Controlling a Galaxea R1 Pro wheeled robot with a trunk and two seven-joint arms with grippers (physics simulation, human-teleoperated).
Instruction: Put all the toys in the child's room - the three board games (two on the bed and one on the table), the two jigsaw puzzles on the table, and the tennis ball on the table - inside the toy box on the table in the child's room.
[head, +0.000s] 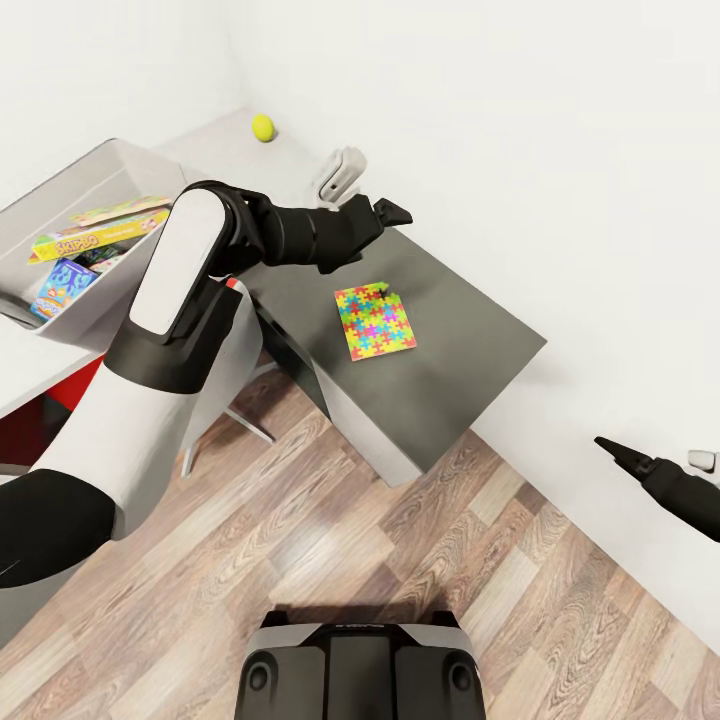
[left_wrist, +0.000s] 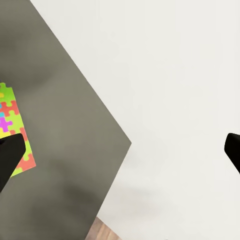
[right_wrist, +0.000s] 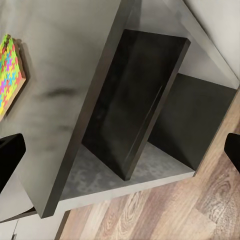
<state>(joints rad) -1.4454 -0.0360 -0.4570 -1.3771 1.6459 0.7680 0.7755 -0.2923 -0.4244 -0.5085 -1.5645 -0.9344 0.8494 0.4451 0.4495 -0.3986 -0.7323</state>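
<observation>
The left gripper (head: 385, 214) is hanging with fingers wide apart just above the flat, stiff, light puzzle (head: 374, 320) lying on the table (head: 470, 340), best pinched by an edge.

Grey table (head: 470, 340) w/ dark open shelf (right_wrist: 135, 100) underneath, on wood floor (head: 400, 540).

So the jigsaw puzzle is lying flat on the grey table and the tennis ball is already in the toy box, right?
Not quite. In the head view the jigsaw puzzle does lie flat on the grey table, but the tennis ball is not in the toy box; it sits on the table near the wall, beyond the box.
</observation>
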